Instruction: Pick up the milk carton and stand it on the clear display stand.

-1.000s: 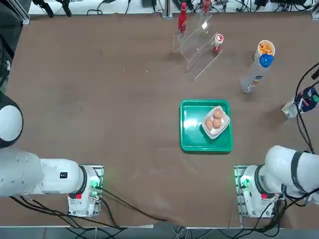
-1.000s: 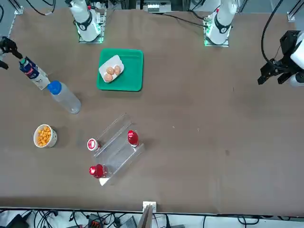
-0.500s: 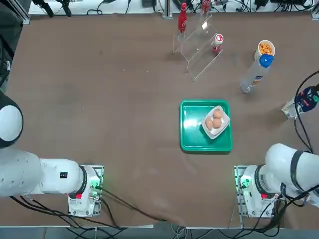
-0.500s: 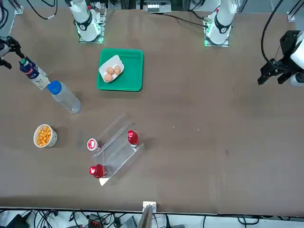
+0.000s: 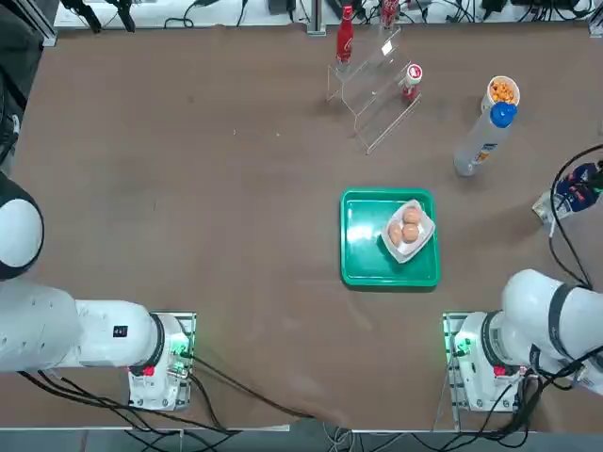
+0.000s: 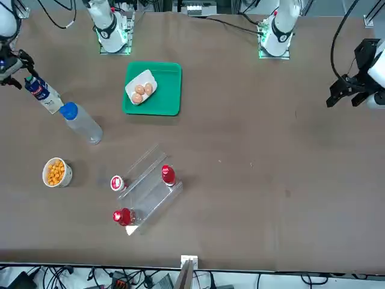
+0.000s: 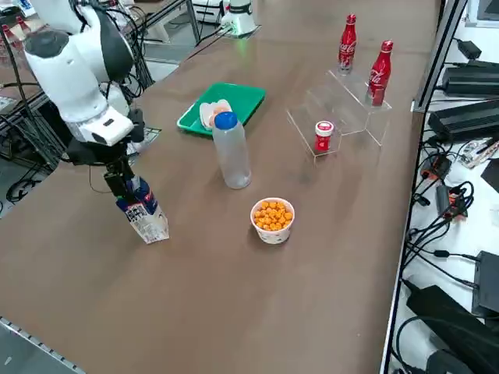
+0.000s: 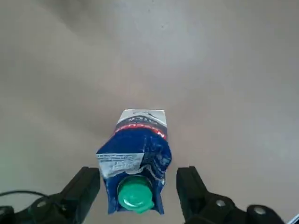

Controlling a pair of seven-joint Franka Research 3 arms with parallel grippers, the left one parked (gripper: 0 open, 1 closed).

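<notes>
The milk carton (image 8: 138, 148), dark blue and white with a green cap, stands tilted on the brown table near its right edge (image 5: 546, 206) (image 7: 148, 215). My right gripper (image 8: 138, 186) is open, one finger (image 8: 87, 185) on each side of the carton's top with a gap on both sides. From the side, the gripper (image 7: 128, 188) sits just over the carton's gabled top. The clear display stand (image 5: 379, 90) is at the far side of the table, well away from the carton (image 6: 46, 97). It carries two red bottles (image 7: 380, 73) and a red can (image 7: 323, 135).
A tall blue-capped bottle (image 5: 480, 141) and a bowl of orange snacks (image 5: 502, 91) stand between the carton and the stand. A green tray (image 5: 363, 240) holds a white dish of eggs (image 5: 410, 229) mid-table. Cables hang beside the right arm.
My right gripper has shifted over the carton and come down so that its fingers straddle the top. The carton has not moved.
</notes>
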